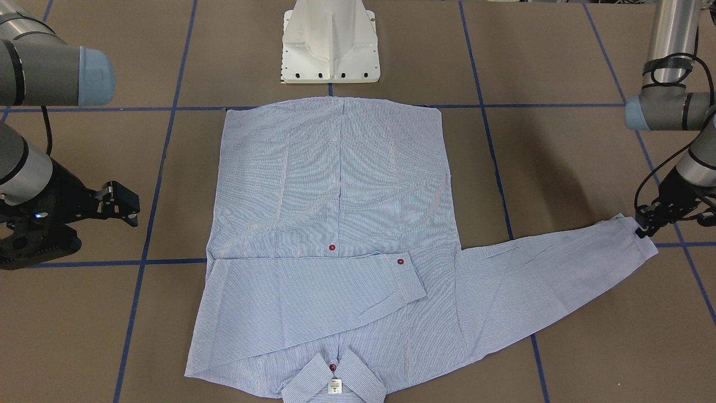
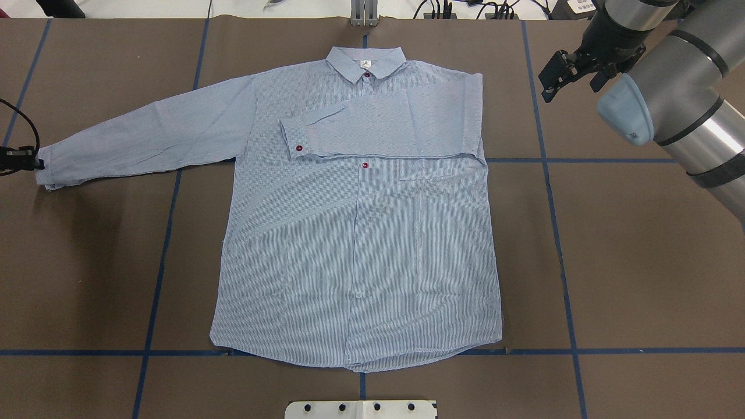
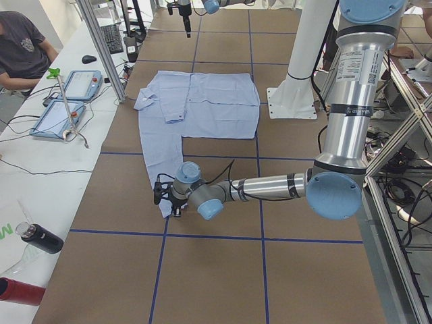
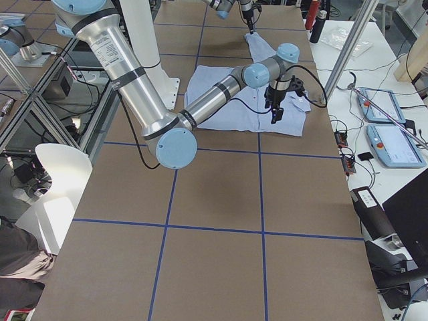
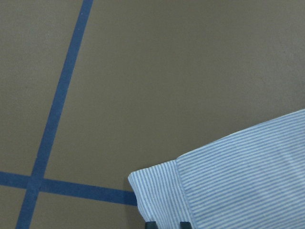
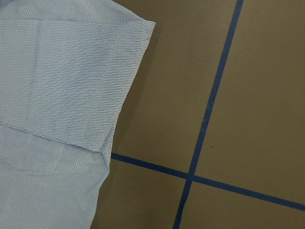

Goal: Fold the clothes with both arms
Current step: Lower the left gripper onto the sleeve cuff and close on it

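The light blue striped shirt (image 1: 335,184) (image 2: 361,244) lies flat and face up, its collar (image 2: 365,60) toward the table's far side. One sleeve is folded across the chest (image 2: 372,125). The other sleeve (image 2: 145,137) stretches out toward my left side. My left gripper (image 1: 642,230) (image 2: 32,162) (image 5: 167,224) is at that sleeve's cuff (image 5: 157,183), with its fingertips close together on the cloth. My right gripper (image 1: 131,211) (image 2: 550,78) hangs open above bare table beside the shirt's folded shoulder, holding nothing.
The white pedestal base (image 1: 330,45) stands just behind the shirt's hem. Blue tape lines (image 2: 553,160) grid the brown table. Beside the table, a bench with tablets (image 3: 67,101) and bottles (image 3: 40,239), and a seated person (image 3: 20,47).
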Motion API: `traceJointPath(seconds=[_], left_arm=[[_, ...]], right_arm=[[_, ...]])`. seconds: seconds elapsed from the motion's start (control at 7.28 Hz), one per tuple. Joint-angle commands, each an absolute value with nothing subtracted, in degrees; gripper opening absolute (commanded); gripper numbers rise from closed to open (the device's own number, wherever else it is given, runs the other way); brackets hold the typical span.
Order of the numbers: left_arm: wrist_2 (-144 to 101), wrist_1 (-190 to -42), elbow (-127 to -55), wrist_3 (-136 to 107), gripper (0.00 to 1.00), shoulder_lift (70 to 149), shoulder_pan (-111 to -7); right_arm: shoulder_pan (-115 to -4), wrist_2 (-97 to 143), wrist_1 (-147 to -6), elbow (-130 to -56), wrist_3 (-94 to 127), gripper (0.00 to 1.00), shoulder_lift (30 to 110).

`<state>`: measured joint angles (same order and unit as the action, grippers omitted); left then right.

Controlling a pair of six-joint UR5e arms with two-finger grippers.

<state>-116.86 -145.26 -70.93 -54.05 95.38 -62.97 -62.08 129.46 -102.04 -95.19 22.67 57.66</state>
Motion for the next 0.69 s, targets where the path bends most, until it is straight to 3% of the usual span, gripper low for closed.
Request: traceJointPath(seconds=[0.0, 0.14, 0.27, 0.55], left_arm=[[-116.8, -145.1, -70.9, -54.1, 0.29, 95.4, -62.9], [-116.8, -145.2, -71.0, -54.1, 0.20, 95.3, -62.9], [-116.8, -145.2, -71.3, -54.1, 0.04, 95.2, -62.9], [-117.2, -145.3, -72.6, -54.1, 0.00, 94.2, -63.0]], right_arm=[[-62.1, 129.4, -102.0, -95.2, 22.7, 1.00, 57.7], [-62.1, 129.5, -102.0, -95.1, 22.7, 1.00, 57.6], [-62.2, 129.6, -102.0, -95.4, 22.7, 1.00, 57.6], [-62.6, 129.5, -102.1, -95.8, 22.7, 1.00, 57.8]])
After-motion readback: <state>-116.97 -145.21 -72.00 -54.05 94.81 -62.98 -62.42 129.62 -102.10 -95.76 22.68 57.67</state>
